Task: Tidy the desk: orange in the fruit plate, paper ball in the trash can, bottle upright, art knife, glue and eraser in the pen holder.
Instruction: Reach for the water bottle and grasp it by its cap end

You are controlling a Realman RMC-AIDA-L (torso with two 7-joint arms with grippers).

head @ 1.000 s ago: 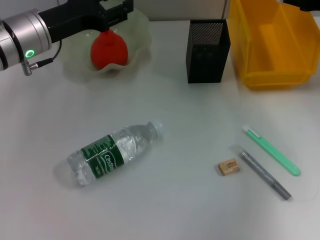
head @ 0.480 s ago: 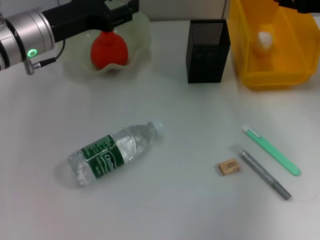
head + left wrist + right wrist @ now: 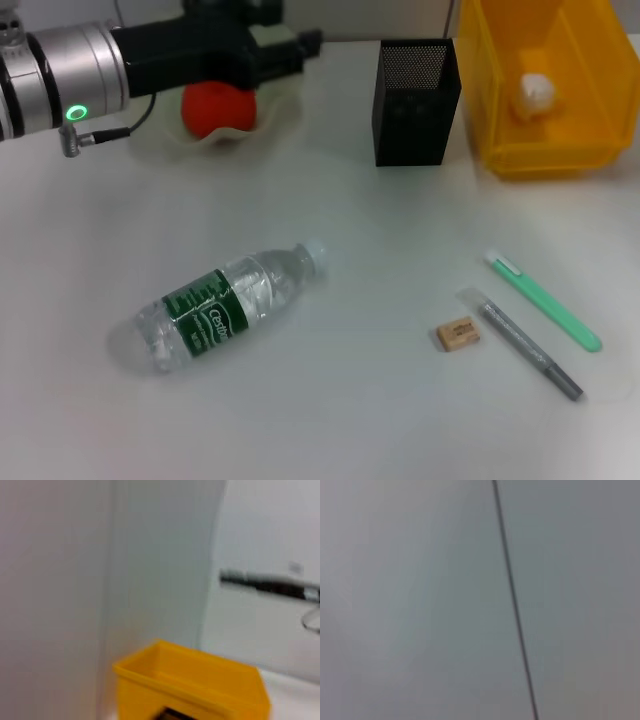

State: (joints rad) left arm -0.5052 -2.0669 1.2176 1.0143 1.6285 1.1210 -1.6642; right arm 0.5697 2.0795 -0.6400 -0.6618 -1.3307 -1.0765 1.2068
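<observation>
Red-orange orange (image 3: 218, 108) sits in the fruit plate (image 3: 285, 95); left gripper (image 3: 290, 45) hovers just above it, finger state unclear.

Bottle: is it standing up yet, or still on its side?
Still on its side. The bottle lies flat on the table, its cap pointing toward the pen holder; no gripper is near it.

Beneath the left gripper (image 3: 285, 45) with its black matt housing and brushed silver metal arm, the round red-orange matt-skinned orange (image 3: 218, 108) sits in the translucent pale-green wavy-rimmed plate (image 3: 280, 100). Beside that stands the square black metal-mesh cup (image 3: 416, 100), then the glossy yellow plastic bin (image 3: 540, 150) holding crumpled white paper (image 3: 535, 93). Nearer the camera lies a clear, shiny plastic bottle (image 3: 225, 305).
</observation>
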